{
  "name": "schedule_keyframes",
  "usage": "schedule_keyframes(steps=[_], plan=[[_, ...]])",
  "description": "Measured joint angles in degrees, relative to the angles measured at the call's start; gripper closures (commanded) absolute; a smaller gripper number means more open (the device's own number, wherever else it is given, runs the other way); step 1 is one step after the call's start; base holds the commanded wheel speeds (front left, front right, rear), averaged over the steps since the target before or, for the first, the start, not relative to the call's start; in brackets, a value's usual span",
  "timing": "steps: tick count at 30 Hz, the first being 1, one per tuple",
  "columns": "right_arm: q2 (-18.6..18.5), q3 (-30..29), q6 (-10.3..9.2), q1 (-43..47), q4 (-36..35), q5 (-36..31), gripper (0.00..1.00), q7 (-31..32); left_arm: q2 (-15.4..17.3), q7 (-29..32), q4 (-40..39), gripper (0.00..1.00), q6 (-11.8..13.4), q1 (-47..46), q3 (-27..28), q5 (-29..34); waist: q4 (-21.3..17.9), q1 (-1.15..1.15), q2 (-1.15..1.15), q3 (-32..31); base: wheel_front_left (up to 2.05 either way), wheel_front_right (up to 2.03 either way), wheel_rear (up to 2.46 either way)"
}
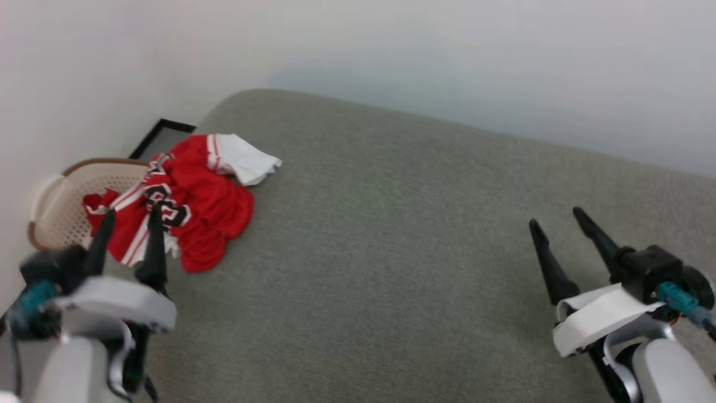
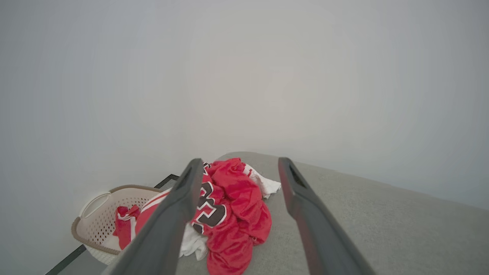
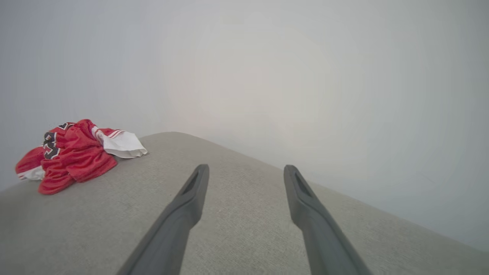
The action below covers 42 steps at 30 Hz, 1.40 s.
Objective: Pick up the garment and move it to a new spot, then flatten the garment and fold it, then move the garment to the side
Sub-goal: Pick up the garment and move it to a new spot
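The garment (image 1: pixel 201 201) is a crumpled red jersey with a white sleeve and black white-edged lettering. It lies at the far left of the grey padded surface, and part of it hangs into a basket. My left gripper (image 1: pixel 131 211) is open in front of the near edge of the heap, nothing between its fingers. In the left wrist view the garment (image 2: pixel 233 214) sits just ahead, between and beyond the open fingers of the left gripper (image 2: pixel 238 162). My right gripper (image 1: pixel 555 217) is open over the bare surface at the right, far from the garment (image 3: pixel 76 156). The right gripper (image 3: pixel 246 167) holds nothing.
A beige perforated laundry basket (image 1: pixel 59 204) stands off the left edge of the grey surface (image 1: pixel 391 240), also seen as the basket (image 2: pixel 97 221). A white wall runs behind. A dark-framed panel (image 1: pixel 162 134) lies by the wall corner.
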Motion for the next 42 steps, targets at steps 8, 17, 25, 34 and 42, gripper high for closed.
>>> schedule_keyframes(steps=[8, 17, 25, 34, 42], plan=[[-2.3, -0.7, 0.00, -2.9, -2.7, 0.0, 0.00, 1.1, 6.7, 7.5, 7.3, 0.00, -0.5, -11.5, 1.3, -5.3, -3.9, 0.00, 0.00, 6.0, 0.00, 0.00, 0.00], [-4.2, -0.8, 0.00, -6.0, -7.3, -0.1, 0.00, 2.7, 12.7, 16.5, 20.3, 0.00, 0.0, -22.4, 1.4, -7.9, -8.6, 0.00, 0.00, 13.9, 0.00, 0.00, 0.00], [-5.5, -1.6, 0.00, -7.8, -11.6, -0.1, 0.00, 4.7, 14.5, 23.5, 32.8, 0.00, 1.3, -30.5, 0.5, -8.4, -12.2, 0.00, 0.00, 20.9, 0.00, 0.00, 0.00], [-6.2, -2.3, 0.00, -8.5, -14.0, -0.2, 0.00, 6.2, 14.7, 28.2, 42.4, 0.00, 1.6, -37.2, -1.5, -8.4, -15.1, 0.00, 0.00, 26.9, 0.00, 0.00, 0.00], [-6.0, -2.6, 0.00, -8.8, -13.5, -0.2, 0.00, 6.4, 15.3, 27.7, 46.2, 1.00, 0.6, -39.7, -3.9, -7.7, -15.5, 0.00, 0.00, 26.7, 0.00, 0.00, 0.00]])
